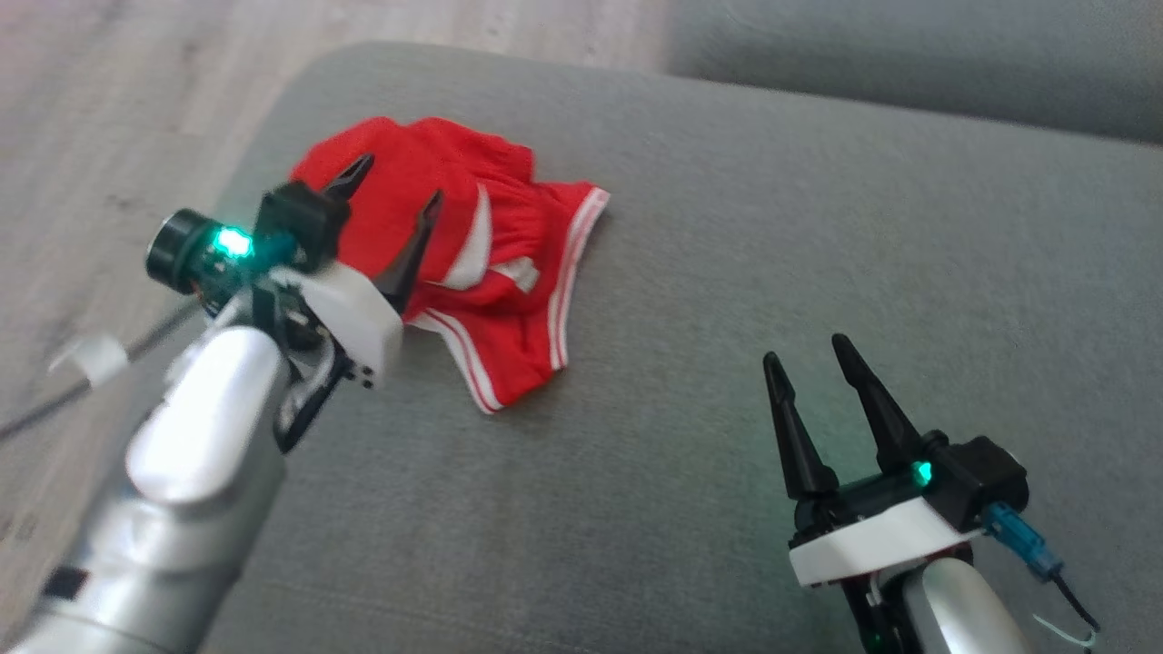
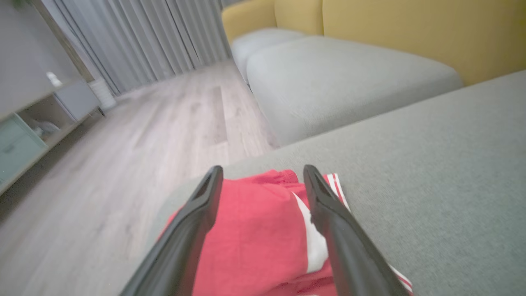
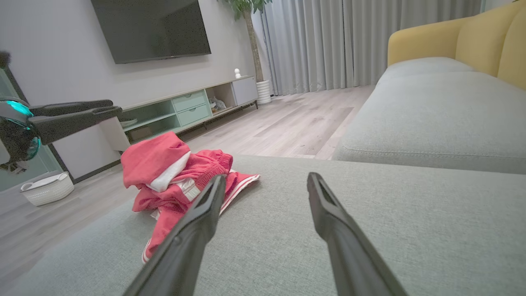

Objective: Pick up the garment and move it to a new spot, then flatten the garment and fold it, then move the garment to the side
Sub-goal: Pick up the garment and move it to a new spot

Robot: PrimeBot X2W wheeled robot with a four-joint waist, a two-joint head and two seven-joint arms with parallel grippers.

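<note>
Left gripper [image 1: 400,179], fingers spread, hovers over crumpled red shorts [image 1: 518,272] near edge of grey sofa cushion [image 1: 772,227], right gripper [image 1: 807,350] spread, well apart; shallow one-layer pinch could drop them to floor.

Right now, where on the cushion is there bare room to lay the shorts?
Free: the middle of the cushion, between the shorts and the open right tool, and toward the far seam. Crowded: the left corner, where the crumpled shorts lie under the open left tool.
</note>
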